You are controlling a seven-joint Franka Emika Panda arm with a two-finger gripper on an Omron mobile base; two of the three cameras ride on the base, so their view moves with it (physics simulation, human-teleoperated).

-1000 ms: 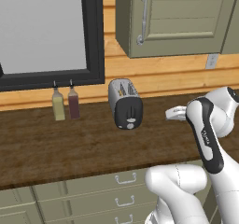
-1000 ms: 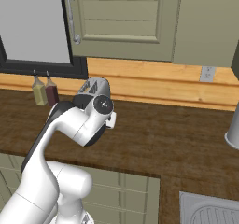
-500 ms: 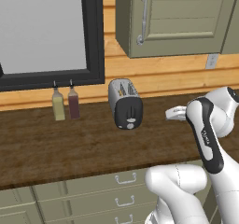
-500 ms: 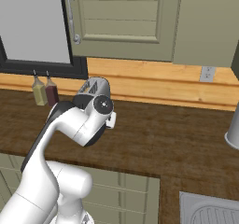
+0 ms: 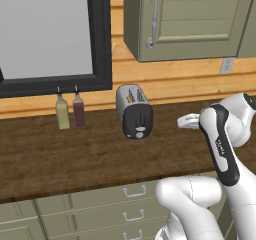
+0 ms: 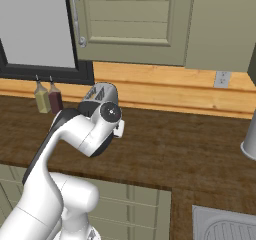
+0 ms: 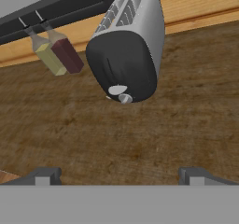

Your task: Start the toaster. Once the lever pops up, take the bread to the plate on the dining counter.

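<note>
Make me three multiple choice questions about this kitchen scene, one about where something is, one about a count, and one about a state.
1. Where do the two bottles stand relative to the toaster in the left base view?
A. To its left
B. To its right
C. On top of it

2. How many slots does the toaster have?
A. One
B. Two
C. Four

3. What is the gripper doing?
A. Clamped on a bottle
B. Pressing the toaster's face
C. Open, short of the toaster

Answers: 1 A, they stand left of it under the black frame. 2 B, two slots show on top. 3 C, the fingertips are spread with bare worktop between.
</note>
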